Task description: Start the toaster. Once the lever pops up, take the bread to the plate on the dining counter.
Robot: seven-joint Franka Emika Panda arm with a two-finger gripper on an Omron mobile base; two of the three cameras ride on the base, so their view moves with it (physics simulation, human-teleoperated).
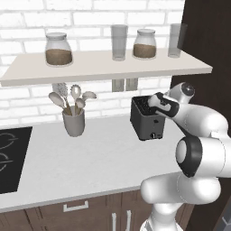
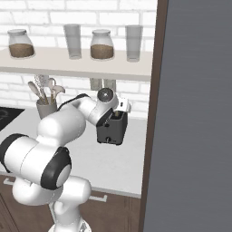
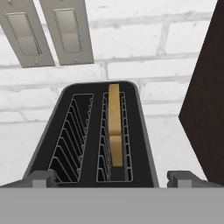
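The black toaster stands on the pale worktop near the brick wall, beside a dark tall cabinet. In the hand view I look down on the toaster; a tan slice of bread sits on edge in its right slot, and the left slot is empty. My gripper hovers over the toaster's near end, open, with its fingertips spread narrower than the toaster body and nothing between them. From the base views the gripper sits right above the toaster. The plate and the dining counter are out of view.
A grey utensil cup with spoons stands left of the toaster. A shelf above carries jars and glasses. A black hob lies at far left. Two wall switches sit behind the toaster. The dark cabinet closes the right side.
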